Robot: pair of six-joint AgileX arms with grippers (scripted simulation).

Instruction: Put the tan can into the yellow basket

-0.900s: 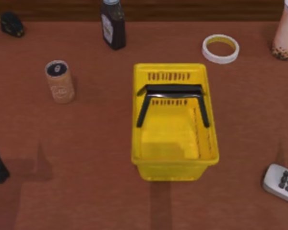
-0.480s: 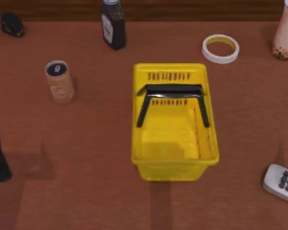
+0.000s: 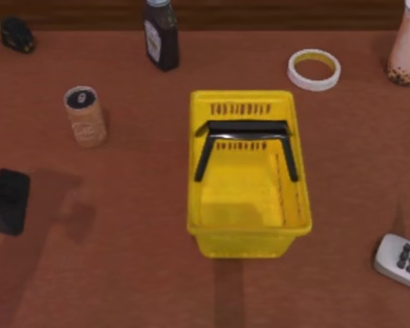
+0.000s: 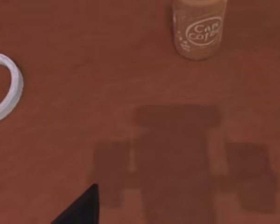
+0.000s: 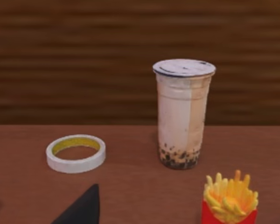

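Landmark: the yellow basket (image 3: 249,174), rectangular, slotted sides, black handles folded across its far half, standing near the middle of the brown table (image 3: 123,273). Its interior holds nothing visible but its own floor.

Tan can (image 3: 85,116) — upright on the table, well to the left of the basket and slightly beyond its far rim line; dark top facing up. In the left wrist view the can (image 4: 199,29) shows a pale round mark and lettering on its side; nothing touches it.

Left gripper (image 3: 9,201) — a dark block far to the left of the basket, nearer the table's front than the can and well apart from it, hanging above its own shadow on the wood. Whether its fingers are apart or together cannot be told; only one dark tip shows at the edge of the left wrist view.

Right arm — not seen in the top view; the state of its fingers cannot be told either.

Other items, placed from the basket:
- dark brown bottle (image 3: 160,34), white label, beyond the far left corner.
- white tape roll (image 3: 314,69), yellow inside, beyond the far right corner, lying flat.
- pale cup with dark pearls (image 3: 407,48), far right and beyond, upright, lidded.
- grey remote (image 3: 400,261), right of the near corner.
- small black-and-yellow object (image 3: 16,34), far left and beyond — kind unclear.
- red carton of fries (image 5: 229,201), seen only in the right wrist view, near the cup.
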